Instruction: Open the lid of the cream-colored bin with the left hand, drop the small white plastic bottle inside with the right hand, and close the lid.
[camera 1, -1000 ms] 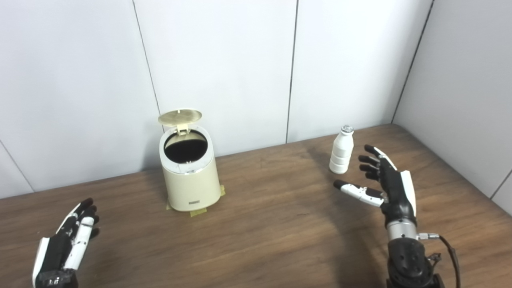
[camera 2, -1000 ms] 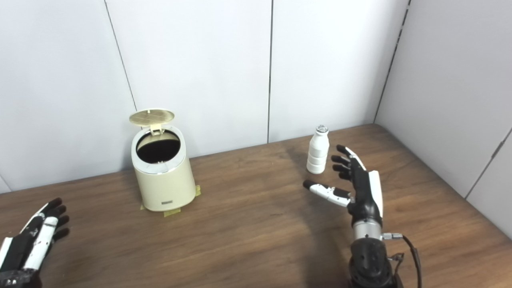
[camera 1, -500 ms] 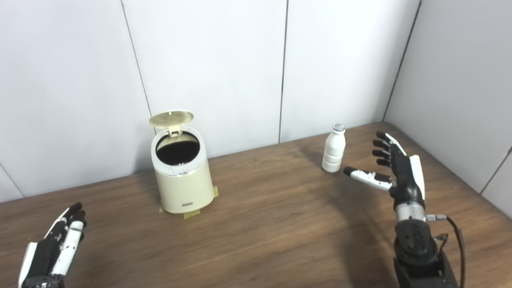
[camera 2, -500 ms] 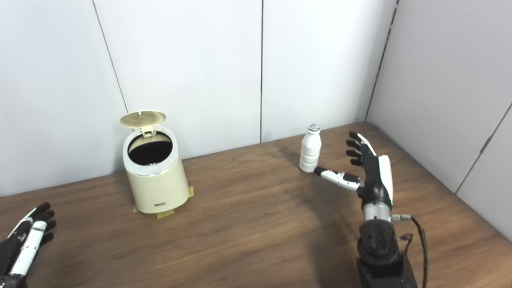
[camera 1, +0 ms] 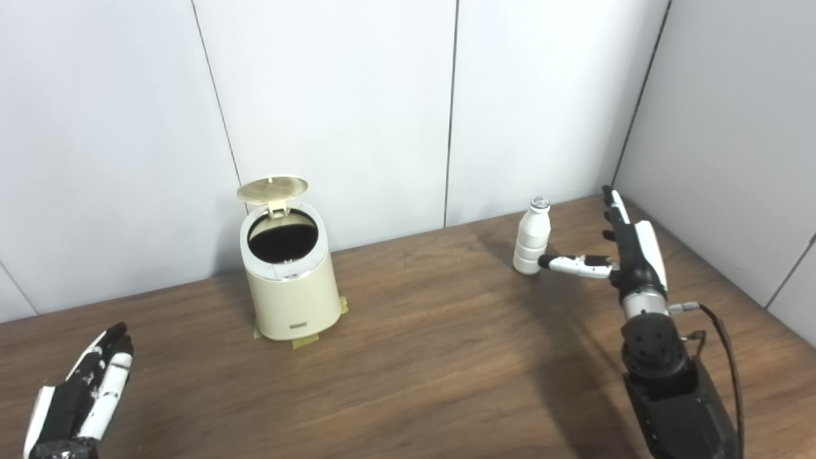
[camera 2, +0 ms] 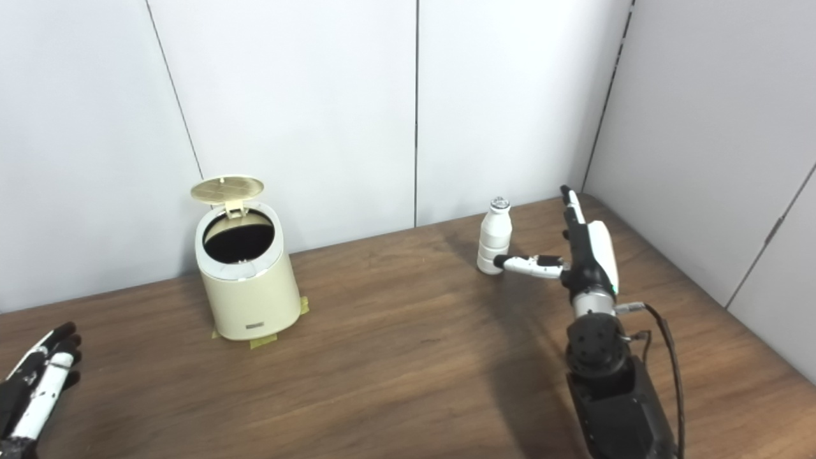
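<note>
Left hand [camera 1: 80, 398] hangs low over the near desk [camera 1: 414, 357] edge, fingers apart, holding nothing, well away from everything. Far ahead of it and to its right, cream-colored bin [camera 1: 290, 287] stands taped down, lid [camera 1: 272, 189] already tipped up and back.

Small white plastic bottle [camera 1: 531, 237] stands upright just left of the right hand [camera 1: 628, 252]. That hand is spread wide and empty, thumb tip above the desk in front of the bottle, still a little short of it.

Risk: the thumb pushing low before the fingers wrap could tip or skid the bottle. An unheld lid might drop shut.
</note>
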You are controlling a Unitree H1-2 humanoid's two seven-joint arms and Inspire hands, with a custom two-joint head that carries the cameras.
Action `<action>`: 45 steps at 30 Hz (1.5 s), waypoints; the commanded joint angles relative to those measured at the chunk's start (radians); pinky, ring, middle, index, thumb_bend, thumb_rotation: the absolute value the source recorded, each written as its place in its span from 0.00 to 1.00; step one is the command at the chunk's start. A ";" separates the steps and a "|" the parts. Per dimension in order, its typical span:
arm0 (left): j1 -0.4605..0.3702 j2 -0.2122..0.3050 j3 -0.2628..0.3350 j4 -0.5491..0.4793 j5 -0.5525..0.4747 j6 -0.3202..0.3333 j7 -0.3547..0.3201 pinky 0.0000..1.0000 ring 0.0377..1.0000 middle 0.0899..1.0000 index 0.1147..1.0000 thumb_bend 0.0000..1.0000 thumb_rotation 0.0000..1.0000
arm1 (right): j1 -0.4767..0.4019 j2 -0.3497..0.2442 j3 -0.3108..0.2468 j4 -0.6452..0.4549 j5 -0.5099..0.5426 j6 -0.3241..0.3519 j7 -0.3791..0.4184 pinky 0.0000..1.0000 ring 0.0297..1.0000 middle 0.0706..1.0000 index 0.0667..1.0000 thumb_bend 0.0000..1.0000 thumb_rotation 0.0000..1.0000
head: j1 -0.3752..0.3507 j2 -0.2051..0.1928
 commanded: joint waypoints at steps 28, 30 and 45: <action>-0.050 0.007 0.003 -0.079 0.005 0.016 -0.007 0.91 0.92 0.91 0.93 0.24 0.60 | -0.196 -0.112 0.080 0.168 -0.001 0.045 0.068 0.85 0.94 0.98 0.98 0.94 0.17 | 0.023 0.018; -0.048 0.005 0.003 -0.084 0.009 0.016 -0.008 0.90 0.92 0.91 0.93 0.24 0.59 | -0.200 -0.113 0.071 0.184 0.016 0.024 0.068 0.87 0.96 0.99 0.98 0.93 0.16 | 0.023 0.018; -0.049 -0.007 0.016 -0.090 0.029 0.017 -0.024 0.95 0.92 0.91 0.92 0.27 0.57 | -0.236 -0.113 0.089 0.232 0.040 0.001 0.087 0.82 0.90 0.93 0.95 0.92 0.16 | 0.031 0.029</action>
